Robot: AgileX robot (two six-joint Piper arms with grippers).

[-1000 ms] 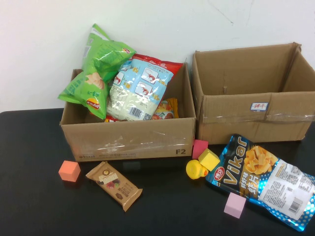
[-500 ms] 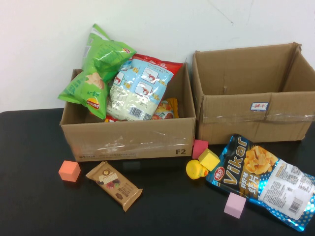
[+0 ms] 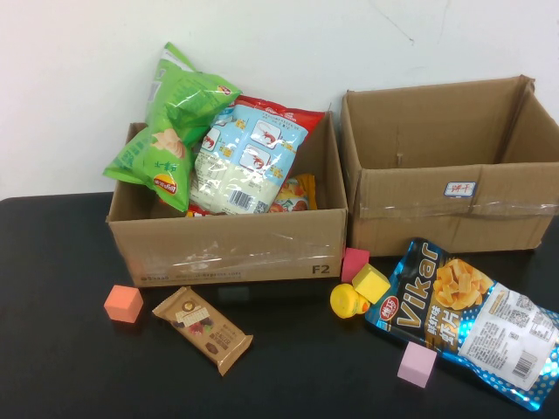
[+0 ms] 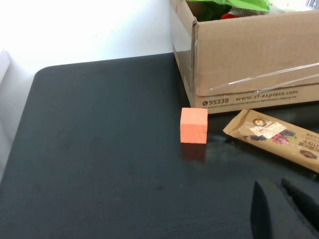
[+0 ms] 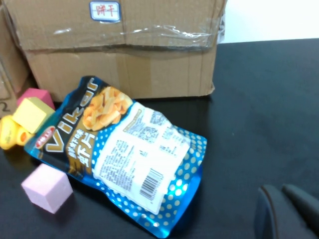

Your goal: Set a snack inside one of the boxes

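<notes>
A blue Vikar chip bag (image 3: 467,319) lies flat on the black table in front of the empty right box (image 3: 445,166); it also shows in the right wrist view (image 5: 124,149). A brown snack bar (image 3: 203,329) lies in front of the left box (image 3: 227,249), which holds a green chip bag (image 3: 170,122) and a light blue bag (image 3: 249,157). The bar shows in the left wrist view (image 4: 274,137). My left gripper (image 4: 284,191) is shut and empty, short of the bar. My right gripper (image 5: 284,196) is shut and empty, beside the Vikar bag. Neither gripper shows in the high view.
An orange cube (image 3: 123,303) sits left of the bar. A pink cube (image 3: 417,364) lies in front of the Vikar bag; a yellow cube (image 3: 370,283), a magenta cube (image 3: 354,262) and a yellow duck (image 3: 348,301) lie at its left end. A white wall stands behind.
</notes>
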